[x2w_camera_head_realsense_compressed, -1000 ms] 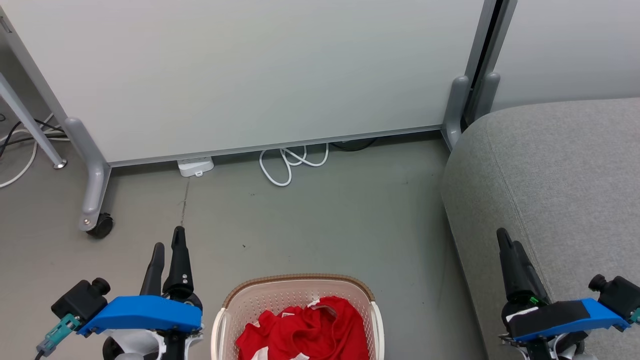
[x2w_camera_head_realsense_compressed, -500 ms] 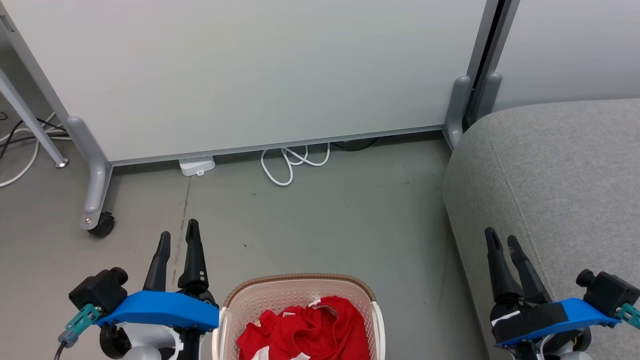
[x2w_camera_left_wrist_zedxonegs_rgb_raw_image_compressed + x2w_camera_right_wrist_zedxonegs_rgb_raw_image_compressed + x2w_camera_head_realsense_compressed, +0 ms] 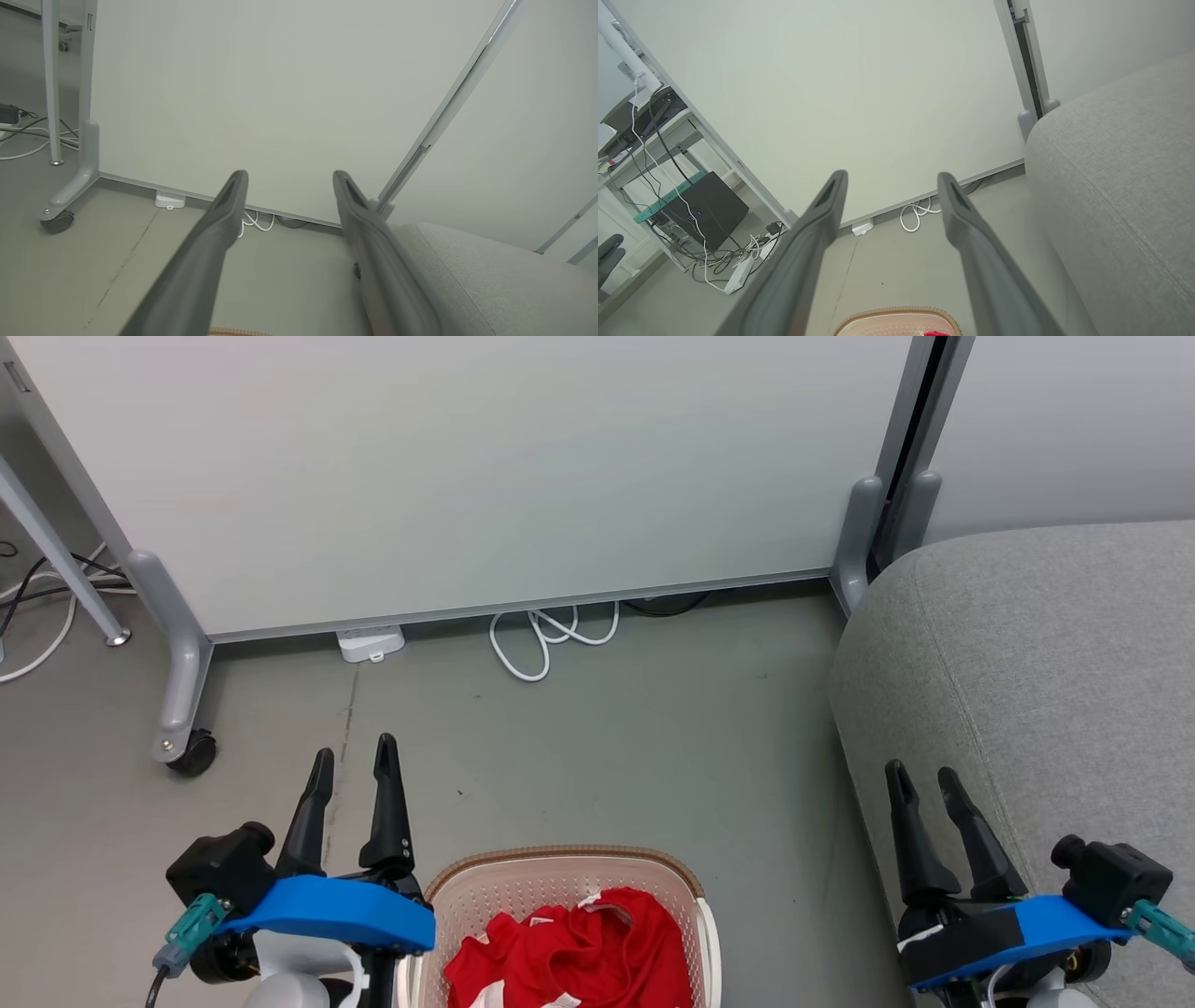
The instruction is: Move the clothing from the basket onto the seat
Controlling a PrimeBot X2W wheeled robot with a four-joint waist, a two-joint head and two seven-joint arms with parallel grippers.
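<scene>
Seat (image 3: 1027, 663): grey cushion, off to the right of the basket, bare floor between; you have nothing on it yet.
Basket (image 3: 560, 854): cream, brown rim, standing on the floor.
Clothing (image 3: 569, 952): red garment, bunched inside the basket, none of it over the rim.
Left gripper (image 3: 353, 756): just left of the basket; fingers apart, holding nothing.
Right gripper (image 3: 922, 775): well right of the basket, by the seat's edge; fingers apart, empty.
Progress, by my judgement: nothing done; grasp, lift, carry and release all remain for you.
</scene>
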